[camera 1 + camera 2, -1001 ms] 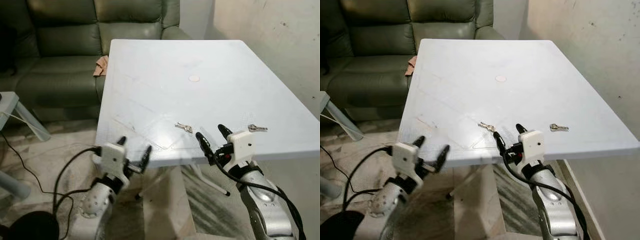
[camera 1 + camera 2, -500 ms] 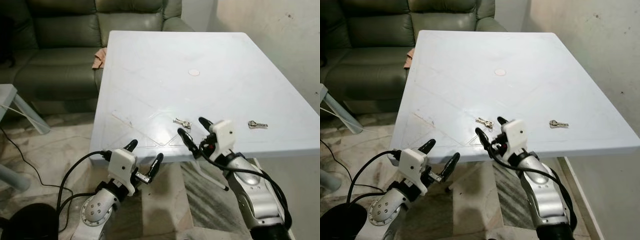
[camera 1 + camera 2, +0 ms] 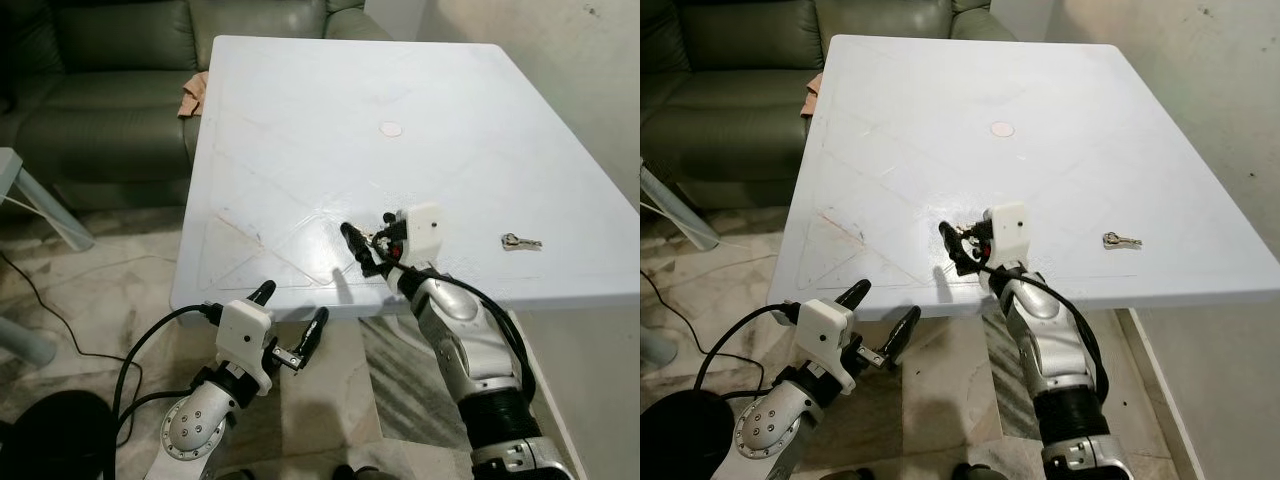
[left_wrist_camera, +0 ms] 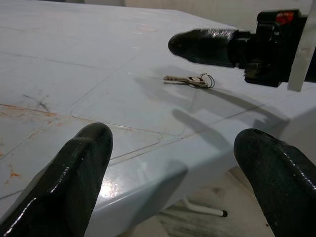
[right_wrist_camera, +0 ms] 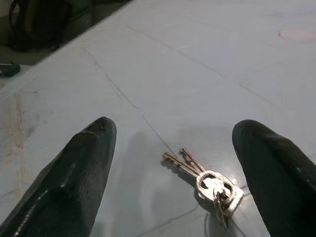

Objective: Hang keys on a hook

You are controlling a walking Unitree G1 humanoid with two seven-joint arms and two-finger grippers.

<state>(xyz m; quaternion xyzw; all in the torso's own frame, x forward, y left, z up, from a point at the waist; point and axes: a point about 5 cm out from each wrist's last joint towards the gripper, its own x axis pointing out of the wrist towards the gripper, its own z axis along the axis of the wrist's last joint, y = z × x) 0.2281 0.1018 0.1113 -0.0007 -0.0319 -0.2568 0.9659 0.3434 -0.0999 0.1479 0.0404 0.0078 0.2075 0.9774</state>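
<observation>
A white counter (image 3: 300, 130) stands before a green sofa (image 3: 110, 90), with marble floor at 6 o'clock. The right hand (image 3: 366, 240) hovers spread open over the keys (image 5: 207, 180) on the counter near its front edge. A second key (image 3: 520, 241) lies at 3 o'clock. The left hand (image 3: 290, 320), unclenched, hovers at the counter's edge. A small disc (image 3: 390, 129) sits mid-counter.

Home: green sofa (image 3: 110, 90), white table (image 3: 300, 130)
</observation>
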